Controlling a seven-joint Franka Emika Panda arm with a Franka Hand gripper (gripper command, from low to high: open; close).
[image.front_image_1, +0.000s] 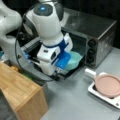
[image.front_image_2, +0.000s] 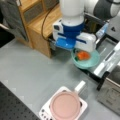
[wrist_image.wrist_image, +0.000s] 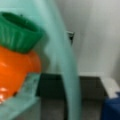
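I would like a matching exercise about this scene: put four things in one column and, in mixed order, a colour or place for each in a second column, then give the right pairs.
Things:
1. bowl
2. carrot toy
3. pan
4. cabinet

Descriptions:
A. pink, on the white burner
B. wooden, beside the arm
C. teal, above the open oven door, in the gripper
D. orange with green top, inside the bowl

Pairs: 1-C, 2-D, 3-A, 4-B

In the upper middle of the frame, the gripper (image.front_image_2: 75, 45) grips a teal bowl (image.front_image_2: 86, 61) holding an orange toy (image.front_image_2: 82, 55). A pink pan (image.front_image_2: 65, 105) sits at the bottom on the white burner (image.front_image_2: 30, 75).
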